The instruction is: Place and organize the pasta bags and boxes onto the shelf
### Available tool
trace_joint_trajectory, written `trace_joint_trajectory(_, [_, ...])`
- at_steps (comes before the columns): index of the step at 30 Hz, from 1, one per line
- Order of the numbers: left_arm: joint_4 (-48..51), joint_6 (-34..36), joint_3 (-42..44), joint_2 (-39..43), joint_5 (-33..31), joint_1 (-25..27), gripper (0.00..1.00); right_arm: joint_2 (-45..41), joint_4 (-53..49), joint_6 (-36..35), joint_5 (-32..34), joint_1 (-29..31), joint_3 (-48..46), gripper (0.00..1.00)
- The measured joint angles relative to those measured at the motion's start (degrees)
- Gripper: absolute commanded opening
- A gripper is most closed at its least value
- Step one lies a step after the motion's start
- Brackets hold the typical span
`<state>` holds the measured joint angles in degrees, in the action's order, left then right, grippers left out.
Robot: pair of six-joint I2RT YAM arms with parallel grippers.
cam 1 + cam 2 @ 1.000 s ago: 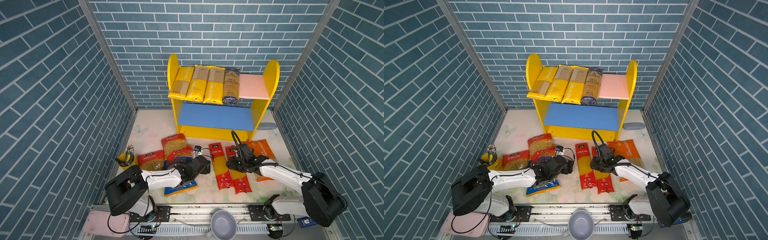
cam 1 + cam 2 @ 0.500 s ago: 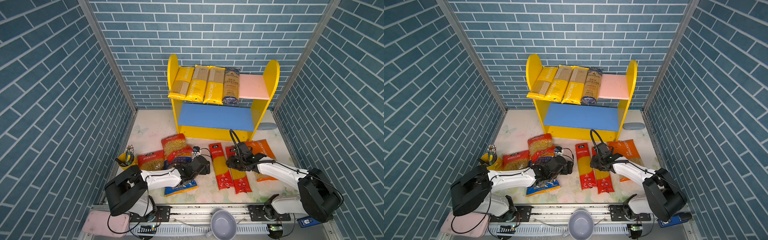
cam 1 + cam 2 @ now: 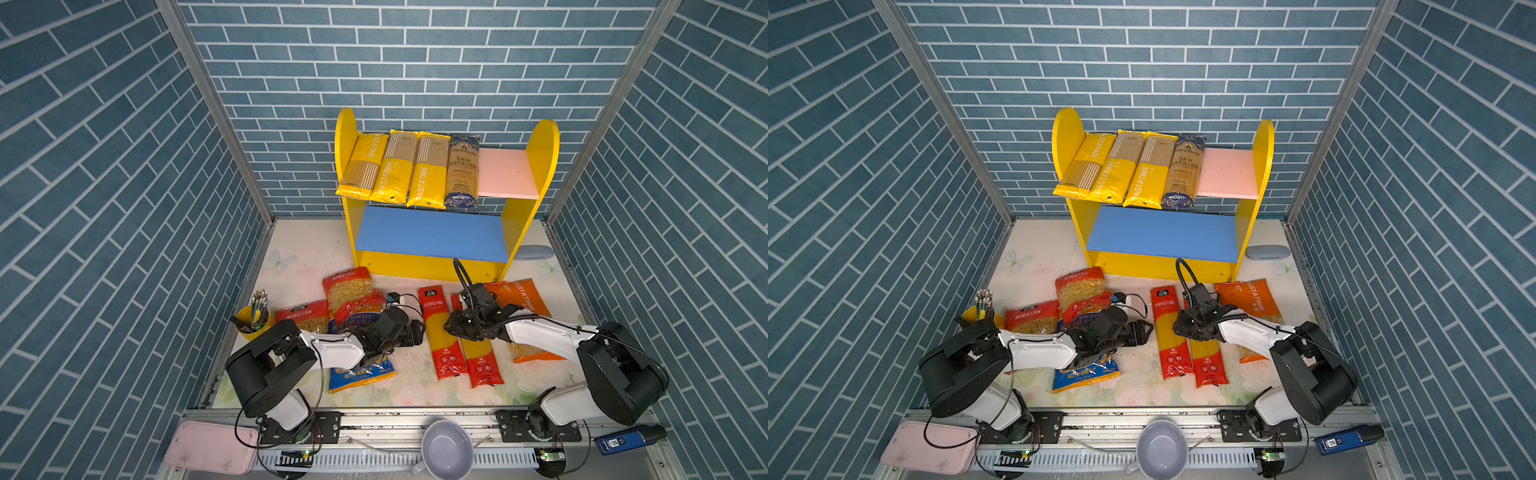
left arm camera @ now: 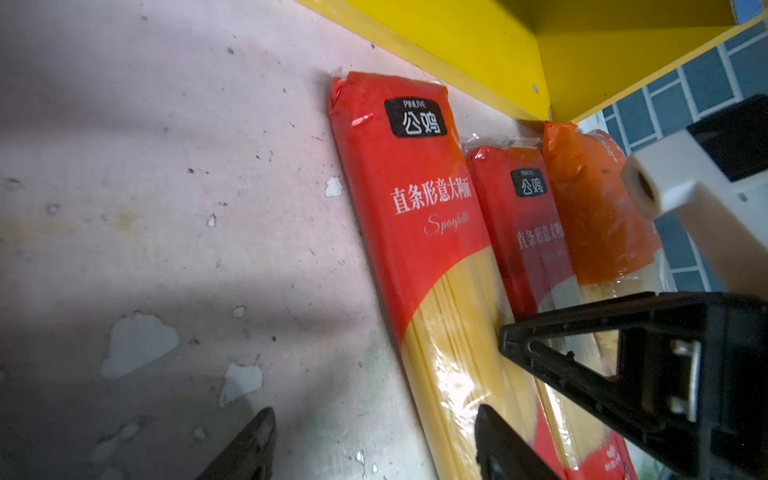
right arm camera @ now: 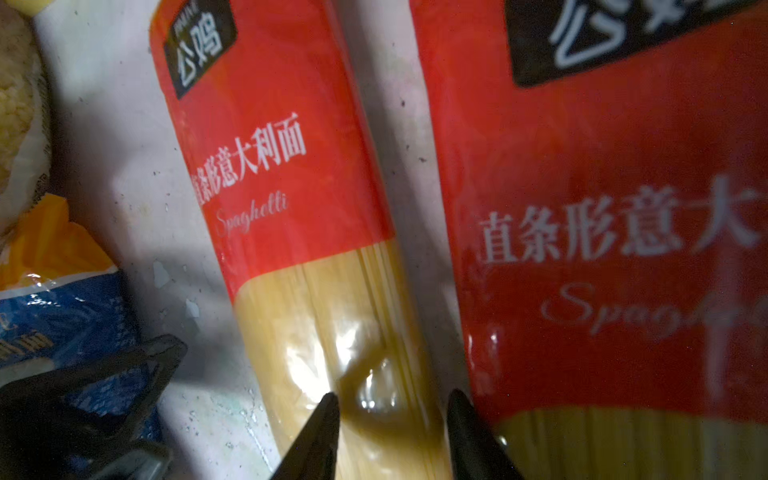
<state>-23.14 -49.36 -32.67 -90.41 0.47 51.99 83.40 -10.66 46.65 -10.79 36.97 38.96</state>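
Note:
Three yellow PASTATIME packs and a dark-blue pack lie on the pink upper board of the shelf; its blue lower board is bare. Two red spaghetti packs lie on the floor. My left gripper is open and straddles the left pack's near edge. My right gripper is open, its fingertips pressing on that pack's other edge. An orange bag, red short-pasta bags and a blue bag lie around.
A yellow cup of pens stands at the left wall. A grey-blue case lies beside the shelf's right foot. A pink tray, a grey bowl and a blue device sit on the front rail.
My right gripper has shifted a little left onto the left red spaghetti pack, and its jaws have narrowed. The left gripper has come down a little and turned, its jaws slightly narrower.

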Motion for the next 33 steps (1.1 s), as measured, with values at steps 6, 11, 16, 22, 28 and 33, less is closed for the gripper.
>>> trace_joint_trajectory(6, [-0.22,-0.46,-0.11,-0.26,1.40,0.00,0.75,0.33,1.16,0.68,-2.23,0.13,0.11,0.45])
trace_joint_trajectory(11, [-0.13,-1.36,-0.11,-0.28,1.44,-0.15,0.72,3.10,7.19,5.29,-5.60,1.09,0.02,0.39])
trace_joint_trajectory(16, [-0.11,-2.86,-0.04,-0.28,0.96,-1.18,0.69,3.67,13.64,9.66,-8.83,2.43,-0.57,0.39])
trace_joint_trajectory(22, [0.04,-3.61,-0.02,-0.28,0.90,-1.51,0.66,2.03,16.44,12.11,-9.60,2.36,-2.10,0.51])
trace_joint_trajectory(28, [0.37,-3.78,-0.04,-0.28,0.92,-1.51,0.62,1.88,15.78,14.12,-8.79,2.23,-4.37,0.73])
trace_joint_trajectory(33, [0.37,-3.80,-0.04,-0.59,1.16,-1.51,0.56,2.19,17.18,15.08,-8.90,2.23,-4.33,0.77])
